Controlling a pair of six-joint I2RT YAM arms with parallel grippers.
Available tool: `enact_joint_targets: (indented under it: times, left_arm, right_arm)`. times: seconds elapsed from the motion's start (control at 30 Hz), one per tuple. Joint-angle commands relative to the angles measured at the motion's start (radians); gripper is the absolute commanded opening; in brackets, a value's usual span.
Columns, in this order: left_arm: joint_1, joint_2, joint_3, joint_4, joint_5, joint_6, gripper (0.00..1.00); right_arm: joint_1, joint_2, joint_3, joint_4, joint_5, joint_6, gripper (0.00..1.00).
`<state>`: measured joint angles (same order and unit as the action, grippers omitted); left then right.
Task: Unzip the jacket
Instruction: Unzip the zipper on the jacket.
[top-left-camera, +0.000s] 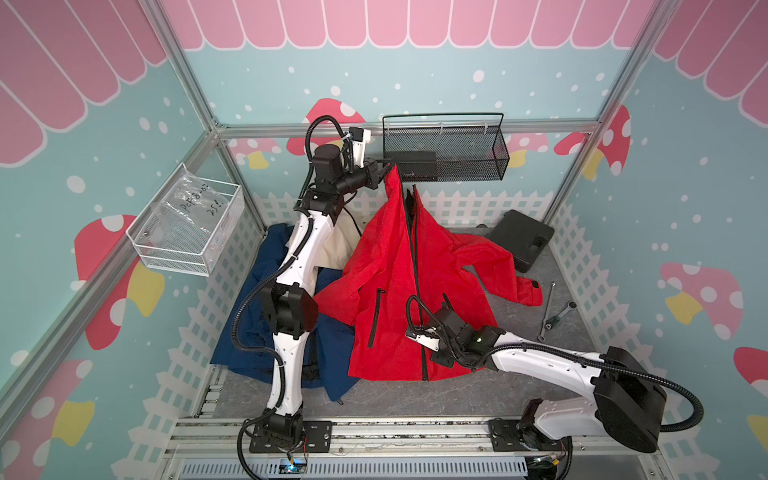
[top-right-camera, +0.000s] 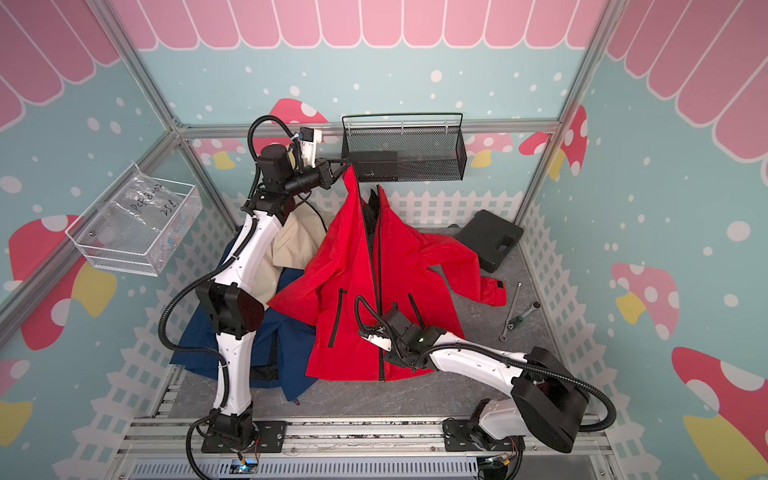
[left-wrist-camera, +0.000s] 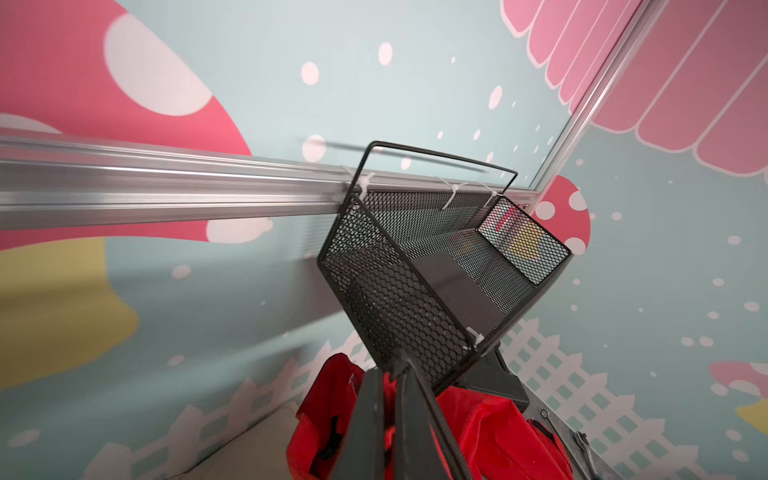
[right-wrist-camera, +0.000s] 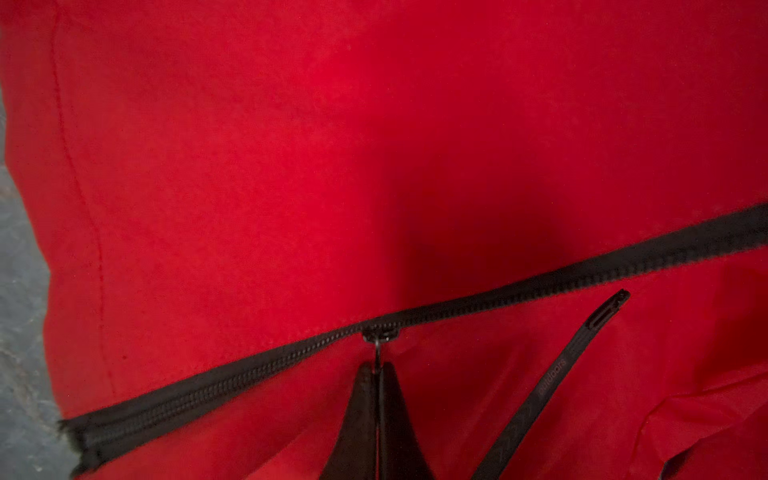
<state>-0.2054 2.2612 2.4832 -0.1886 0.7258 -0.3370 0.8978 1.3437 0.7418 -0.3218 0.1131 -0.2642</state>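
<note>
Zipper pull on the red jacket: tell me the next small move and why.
Probably draw the zipper pull a short way toward the hem. The right gripper has its fingers shut on it, the teeth from slider to hem look joined, and the left gripper holds the collar up, so the jacket should stay taut.

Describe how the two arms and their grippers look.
The left arm and right arm have white shells with black joint housings. A black corrugated hose loops beside each. Each wrist carries a white camera mount. The left gripper and right gripper are black, with slim tapering fingers. A small light glows near the right wrist.
</note>
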Motion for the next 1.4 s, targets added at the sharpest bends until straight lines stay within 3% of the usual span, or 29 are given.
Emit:
enact_joint_targets:
  times: [0.0,0.3,0.93,1.37]
  left_arm:
    - [0.03,-0.002,0.028,0.109,-0.045,-0.019,0.0]
    - [0.067,-0.002,0.041,0.086,-0.031,-0.003,0.0]
    - [0.147,0.0,0.041,0.089,-0.015,-0.011,0.0]
    - [0.225,0.012,0.043,0.071,0.013,-0.03,0.0]
  right_arm:
    - [0.02,-0.014,-0.023,-0.06,-0.02,0.003,0.0]
    - [0.075,-0.061,-0.066,-0.039,-0.054,-0.026,0.0]
    - [0.224,-0.056,-0.109,-0.023,-0.007,-0.067,0.0]
    - [0.236,-0.076,-0.135,-0.004,-0.004,-0.053,0.0]
